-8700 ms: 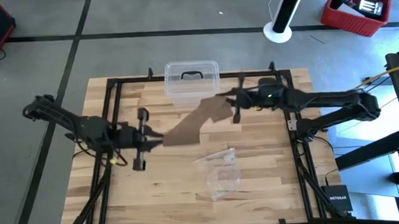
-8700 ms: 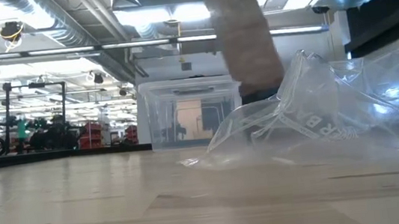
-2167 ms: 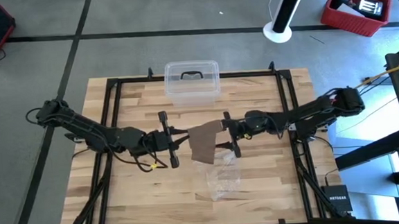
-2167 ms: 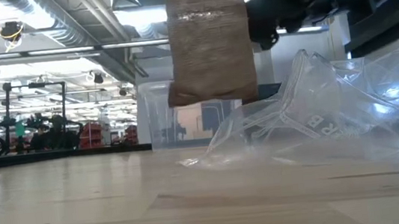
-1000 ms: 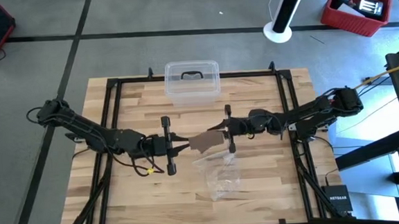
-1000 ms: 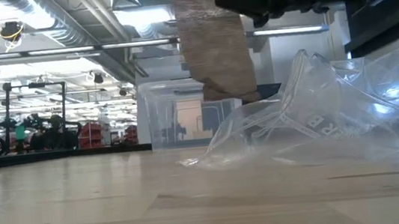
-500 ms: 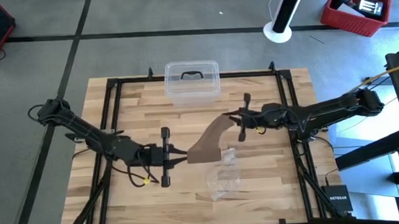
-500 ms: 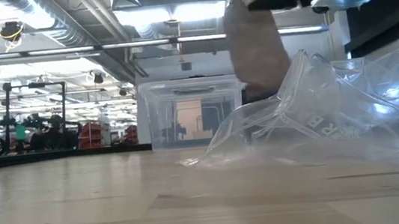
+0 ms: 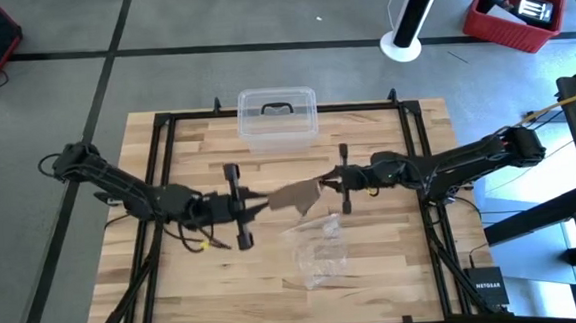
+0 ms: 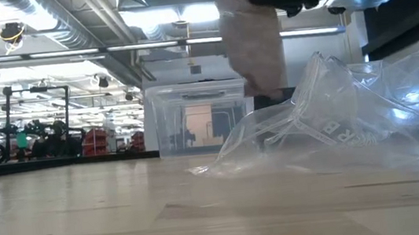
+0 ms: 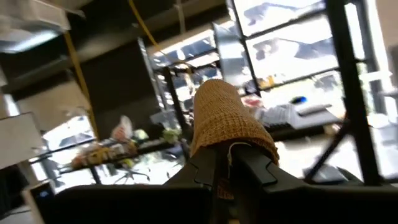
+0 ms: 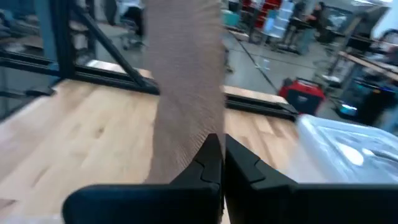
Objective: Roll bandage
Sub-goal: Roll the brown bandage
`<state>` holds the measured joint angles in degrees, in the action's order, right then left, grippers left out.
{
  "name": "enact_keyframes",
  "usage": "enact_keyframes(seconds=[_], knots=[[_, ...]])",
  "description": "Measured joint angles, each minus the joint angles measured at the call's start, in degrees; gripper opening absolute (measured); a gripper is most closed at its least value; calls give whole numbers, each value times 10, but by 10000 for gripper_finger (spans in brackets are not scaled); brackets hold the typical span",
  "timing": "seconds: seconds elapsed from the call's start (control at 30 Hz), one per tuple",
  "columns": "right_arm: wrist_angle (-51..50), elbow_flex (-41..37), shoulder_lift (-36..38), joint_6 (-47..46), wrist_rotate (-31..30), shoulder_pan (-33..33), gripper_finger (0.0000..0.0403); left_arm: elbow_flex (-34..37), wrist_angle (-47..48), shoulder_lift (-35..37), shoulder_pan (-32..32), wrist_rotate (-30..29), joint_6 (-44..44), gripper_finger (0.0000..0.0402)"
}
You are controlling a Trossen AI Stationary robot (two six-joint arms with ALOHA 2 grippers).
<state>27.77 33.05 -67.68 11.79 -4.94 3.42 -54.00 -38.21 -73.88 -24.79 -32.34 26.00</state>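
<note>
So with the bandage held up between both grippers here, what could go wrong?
1. The bandage hangs in the air between the left gripper and right gripper, each pinching only an end; if either grip slips, that end may drop.
2. The plastic bag lies just under the sagging middle, so the fabric could snag it or drag it along.
3. The clear box sits close behind and could be bumped.

dull brown woven fabric bandage (image 9: 292, 195): tan-brown, fine ribbed weave
dark two-finger left gripper (image 9: 253, 202): black
dark two-finger right gripper (image 9: 326, 183): black
clear plastic box with a dark handle (image 9: 277, 118): see-through, black handle
crinkled clear plastic bag (image 9: 319, 252): see-through, faint white lettering
pale wooden table (image 9: 175, 279): light wood, plank stripes
</note>
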Motion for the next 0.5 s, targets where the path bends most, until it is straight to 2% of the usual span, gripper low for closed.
enact_keyframes(seconds=[0.33, 0.4, 0.5], knots=[[54, 0, -16, -39, 15, 0, 10, 0, 14, 1, 53, 2, -37, 19], [64, 0, -16, -56, 15, 0, 29, 0, 25, 0, 55, 2, -45, 19], [64, 0, -16, -80, 16, 0, 77, 0, 25, 0, 54, 2, -53, 19]])
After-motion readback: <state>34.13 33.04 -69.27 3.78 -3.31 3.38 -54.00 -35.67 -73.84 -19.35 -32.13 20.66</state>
